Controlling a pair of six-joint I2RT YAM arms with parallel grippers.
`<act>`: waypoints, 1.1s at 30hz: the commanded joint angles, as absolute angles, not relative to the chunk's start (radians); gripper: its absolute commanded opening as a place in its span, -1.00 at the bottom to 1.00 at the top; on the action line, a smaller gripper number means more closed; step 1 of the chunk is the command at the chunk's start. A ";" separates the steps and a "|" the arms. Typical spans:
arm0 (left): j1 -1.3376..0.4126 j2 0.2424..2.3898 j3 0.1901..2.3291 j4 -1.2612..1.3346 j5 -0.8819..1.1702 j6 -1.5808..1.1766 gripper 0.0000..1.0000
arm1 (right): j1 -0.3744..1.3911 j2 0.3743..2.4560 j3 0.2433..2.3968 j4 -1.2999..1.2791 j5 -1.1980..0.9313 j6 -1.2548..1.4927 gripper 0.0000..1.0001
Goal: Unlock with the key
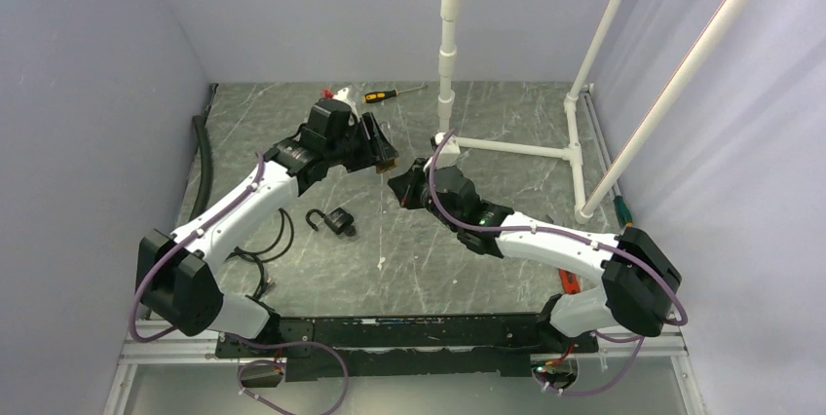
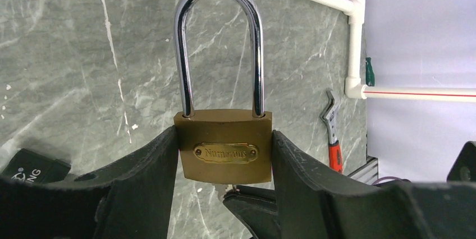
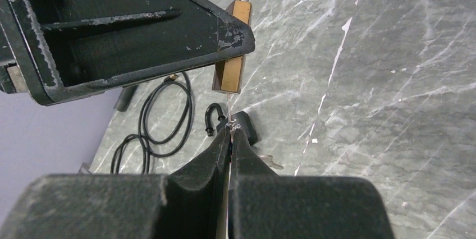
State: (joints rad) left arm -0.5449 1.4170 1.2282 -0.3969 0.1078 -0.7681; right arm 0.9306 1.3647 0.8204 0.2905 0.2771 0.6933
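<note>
My left gripper [image 2: 224, 138] is shut on a brass padlock [image 2: 224, 146], gripping its two sides, with the silver shackle [image 2: 219, 42] closed and pointing away. In the top view the padlock [image 1: 383, 164] hangs above the table's middle. My right gripper [image 3: 230, 129] is shut on a thin silver key [image 3: 229, 113], seen edge-on. The key's blade reaches up to the padlock's underside [image 3: 230, 76]. In the left wrist view the key [image 2: 233, 188] shows just under the brass body; how far in it sits is hidden. The right gripper [image 1: 404, 186] is right beside the left one [image 1: 375, 147].
A black padlock [image 1: 336, 220] with open shackle lies on the table below the grippers, a loose key [image 3: 269, 163] beside it. Black cable [image 1: 273, 240] lies at left. A screwdriver [image 1: 385, 95] and white pipe frame [image 1: 506, 147] stand at the back. A red-handled wrench [image 2: 332, 138] lies at right.
</note>
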 commanded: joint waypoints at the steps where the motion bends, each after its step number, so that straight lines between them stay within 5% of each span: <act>1: -0.554 1.342 1.223 -0.337 0.073 -0.764 -1.00 | 0.900 1.377 0.869 0.388 0.290 0.736 -1.00; 33: -0.554 1.333 1.220 -0.352 0.038 -0.773 -1.00 | 0.844 1.422 0.830 0.487 0.231 0.781 -1.00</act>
